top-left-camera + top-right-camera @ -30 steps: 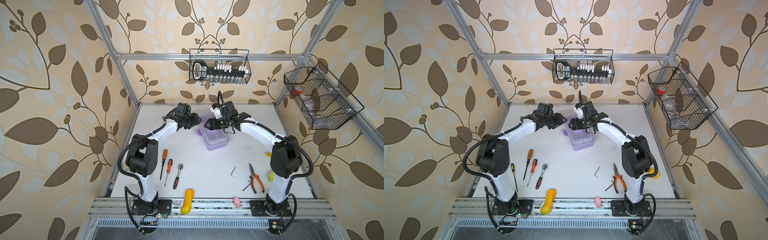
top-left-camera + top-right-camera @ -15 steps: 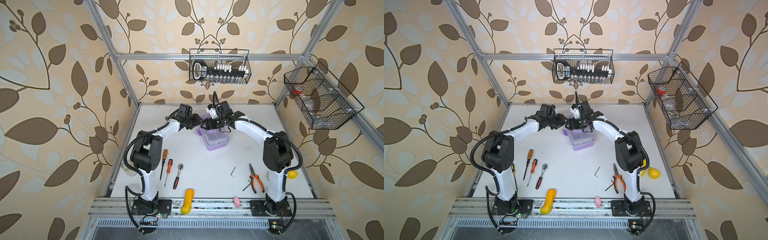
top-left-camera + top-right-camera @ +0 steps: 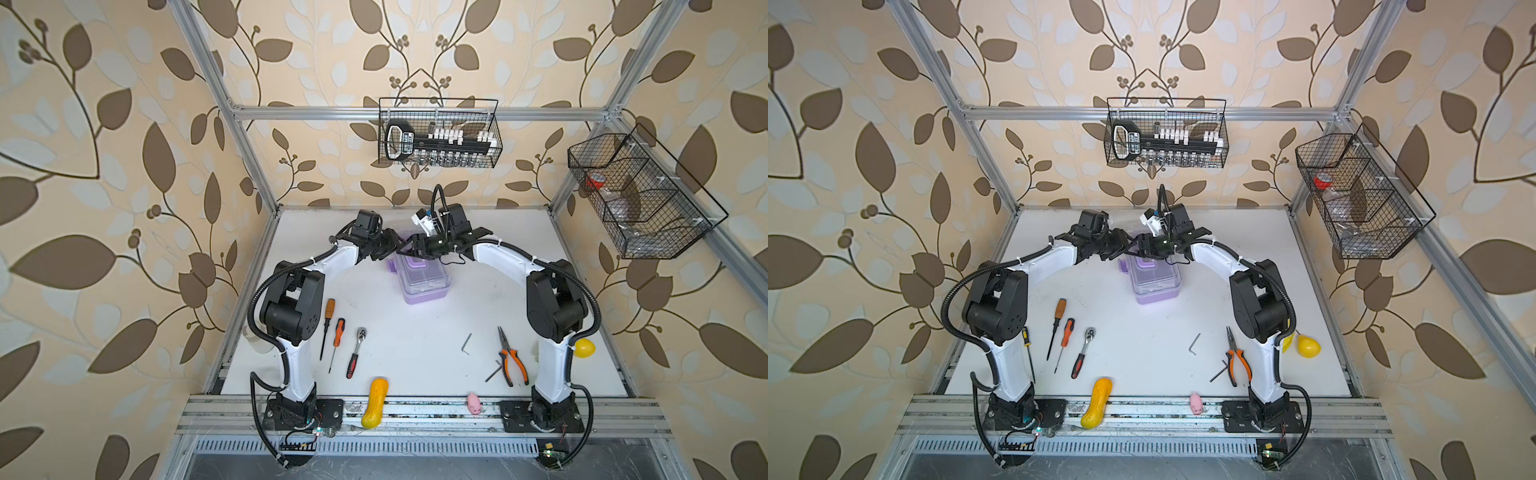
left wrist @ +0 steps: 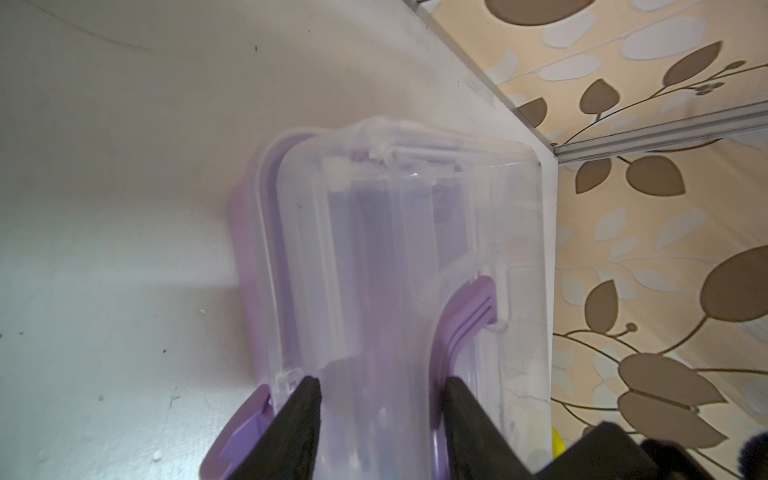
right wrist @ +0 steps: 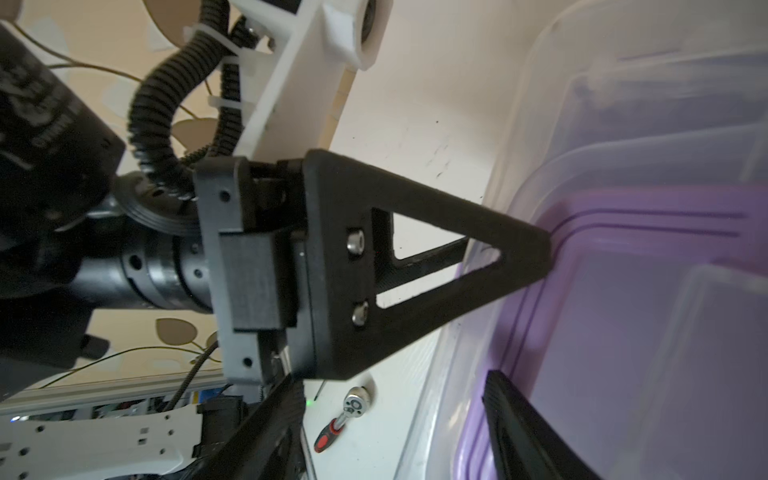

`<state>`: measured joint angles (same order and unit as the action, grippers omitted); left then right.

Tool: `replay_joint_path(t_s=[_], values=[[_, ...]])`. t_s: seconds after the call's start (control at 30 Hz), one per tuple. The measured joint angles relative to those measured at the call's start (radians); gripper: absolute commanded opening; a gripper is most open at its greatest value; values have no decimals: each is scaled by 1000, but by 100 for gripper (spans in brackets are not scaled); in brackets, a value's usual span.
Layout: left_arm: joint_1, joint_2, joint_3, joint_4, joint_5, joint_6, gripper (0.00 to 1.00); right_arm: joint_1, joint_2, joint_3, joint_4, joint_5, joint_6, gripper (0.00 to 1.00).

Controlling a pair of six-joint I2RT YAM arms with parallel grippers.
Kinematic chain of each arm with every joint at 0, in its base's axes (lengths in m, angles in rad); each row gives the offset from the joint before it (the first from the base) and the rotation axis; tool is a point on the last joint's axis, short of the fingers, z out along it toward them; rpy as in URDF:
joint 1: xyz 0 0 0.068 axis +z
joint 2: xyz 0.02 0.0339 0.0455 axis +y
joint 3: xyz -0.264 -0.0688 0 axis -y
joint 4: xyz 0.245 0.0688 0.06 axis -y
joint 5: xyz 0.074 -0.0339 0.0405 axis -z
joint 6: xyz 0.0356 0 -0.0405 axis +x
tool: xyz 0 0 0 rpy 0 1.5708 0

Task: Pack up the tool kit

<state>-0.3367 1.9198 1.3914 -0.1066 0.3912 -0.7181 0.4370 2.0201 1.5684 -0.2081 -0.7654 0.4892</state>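
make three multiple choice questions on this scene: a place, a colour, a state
1. The kit is: A upright on the table; B tipped on its side; C hanging on the wall.
2. The pliers lie: A inside the kit; B on the table by the right arm; C in a wall basket.
3. The ratchet's grip is: A blue; B green; C red and black.
Key: 1 A, its lid faces up; 2 B, they lie beside that arm's base; 3 C, both colours show on it.
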Motion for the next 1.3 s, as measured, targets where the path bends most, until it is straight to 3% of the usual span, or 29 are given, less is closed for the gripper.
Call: replay_joint_path(t_s=[0.13, 0.2, 0.53, 0.77, 1.03, 1.3], values=[[0, 0, -3, 7, 2, -2, 61, -5, 0, -30, 83, -63, 65, 68], [-1, -11, -7, 7, 1, -5, 58, -5, -2, -35, 88, -61, 66, 69], [18, -167, -60, 34, -24, -3, 43, 36, -25, 78, -191, 279, -126, 73], [24, -144, -100, 40, -26, -16, 32, 76, -7, 122, -262, 370, -166, 73], [24, -113, -106, 75, -8, -31, 34, 86, 23, 154, -275, 364, -177, 73], [29, -92, -145, 135, 11, -67, 33, 34, 34, 117, -167, 168, -113, 72]])
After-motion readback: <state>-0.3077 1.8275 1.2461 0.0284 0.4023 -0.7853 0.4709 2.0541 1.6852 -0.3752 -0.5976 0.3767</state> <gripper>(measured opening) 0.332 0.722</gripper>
